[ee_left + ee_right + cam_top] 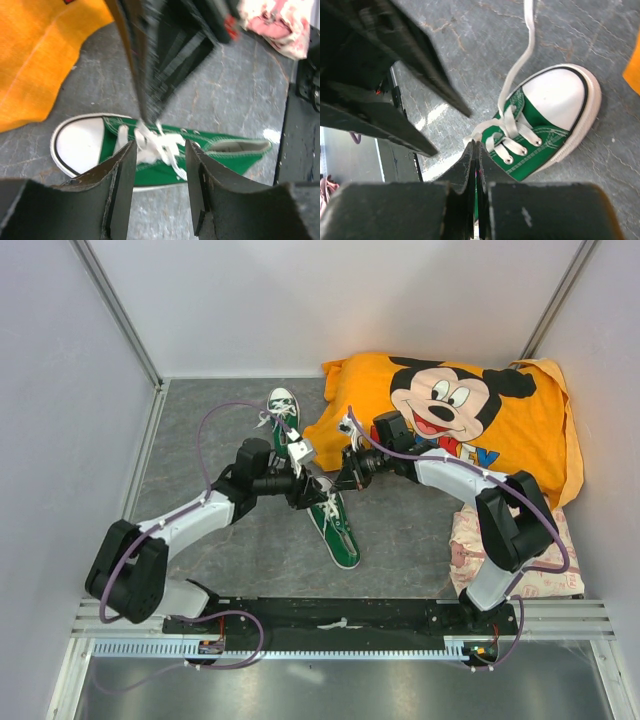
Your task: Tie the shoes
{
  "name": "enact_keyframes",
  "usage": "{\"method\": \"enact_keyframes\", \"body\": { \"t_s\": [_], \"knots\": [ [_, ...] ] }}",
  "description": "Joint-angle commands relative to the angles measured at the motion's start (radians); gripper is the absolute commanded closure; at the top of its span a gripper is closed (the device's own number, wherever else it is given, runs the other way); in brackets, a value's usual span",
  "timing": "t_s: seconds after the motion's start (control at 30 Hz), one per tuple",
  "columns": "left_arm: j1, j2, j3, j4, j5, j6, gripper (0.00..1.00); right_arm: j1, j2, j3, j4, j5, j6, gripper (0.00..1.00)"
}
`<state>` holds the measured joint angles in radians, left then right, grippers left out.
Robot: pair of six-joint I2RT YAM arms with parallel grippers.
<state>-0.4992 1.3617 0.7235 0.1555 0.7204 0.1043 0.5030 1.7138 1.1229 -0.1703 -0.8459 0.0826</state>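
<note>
Two green sneakers with white toe caps lie on the grey floor. The far shoe [283, 408] lies apart by the pillow. The near shoe [340, 535] lies under both grippers. My left gripper [308, 492] hovers open and empty over the near shoe's laces [155, 145], its fingers [122, 185] straddling them from above. My right gripper [475, 146] is shut, pinching a white lace [472, 139] at its tips beside the eyelets of the shoe [545, 130]. Another lace [520, 65] runs away from the shoe across the floor.
The orange Mickey Mouse pillow [460, 410] lies at the back right, close behind the right arm. A pink-and-white cloth bundle [500, 550] sits at the right front. Grey walls enclose the floor; a black base rail [330, 615] runs along the near edge.
</note>
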Motion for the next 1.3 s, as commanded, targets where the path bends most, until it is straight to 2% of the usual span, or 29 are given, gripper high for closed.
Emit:
{"method": "enact_keyframes", "body": {
  "t_s": [0.0,0.33,0.37,0.4,0.47,0.5,0.57,0.6,0.63,0.7,0.9,1.1,1.27],
  "knots": [
    [0.005,0.063,0.063,0.045,0.02,-0.063,0.49,0.019,-0.037,0.051,-0.02,-0.041,-0.075,1.0],
    [0.005,0.16,0.088,0.042,0.051,-0.063,0.5,0.032,-0.031,0.09,-0.05,-0.027,-0.113,1.0],
    [0.005,0.165,0.09,0.049,0.066,-0.063,0.53,0.032,-0.028,0.095,-0.066,-0.027,-0.118,1.0],
    [0.004,0.171,0.093,0.05,0.073,-0.072,0.68,0.034,-0.028,0.101,-0.07,-0.027,-0.122,1.0],
    [0.005,0.181,0.097,0.067,0.077,-0.086,0.78,0.035,-0.025,0.106,-0.083,-0.028,-0.129,1.0],
    [0.007,0.18,0.088,0.082,0.083,-0.095,0.86,0.035,-0.025,0.11,-0.084,-0.027,-0.126,0.94],
    [0.011,0.182,0.077,0.117,0.096,-0.141,0.92,0.035,-0.032,0.107,-0.087,-0.024,-0.115,0.8],
    [0.014,0.18,0.07,0.146,0.097,-0.178,0.96,0.035,-0.036,0.103,-0.089,-0.012,-0.113,0.61],
    [0.017,0.183,0.067,0.157,0.097,-0.196,0.97,0.034,-0.042,0.1,-0.092,-0.005,-0.112,0.57],
    [0.028,0.189,0.06,0.17,0.093,-0.247,0.98,0.031,-0.069,0.084,-0.094,0.011,-0.118,0.49],
    [0.054,0.253,0.1,0.119,0.08,-0.333,0.98,0.049,-0.183,0.032,-0.116,0.073,-0.268,0.47],
    [0.057,0.33,0.189,0.015,0.097,-0.348,0.98,0.187,-0.198,0.046,-0.231,0.275,-0.495,0.47],
    [0.06,0.407,0.273,-0.085,0.129,-0.359,0.98,0.367,-0.186,0.034,-0.206,0.528,-0.621,0.43]
  ]
}}
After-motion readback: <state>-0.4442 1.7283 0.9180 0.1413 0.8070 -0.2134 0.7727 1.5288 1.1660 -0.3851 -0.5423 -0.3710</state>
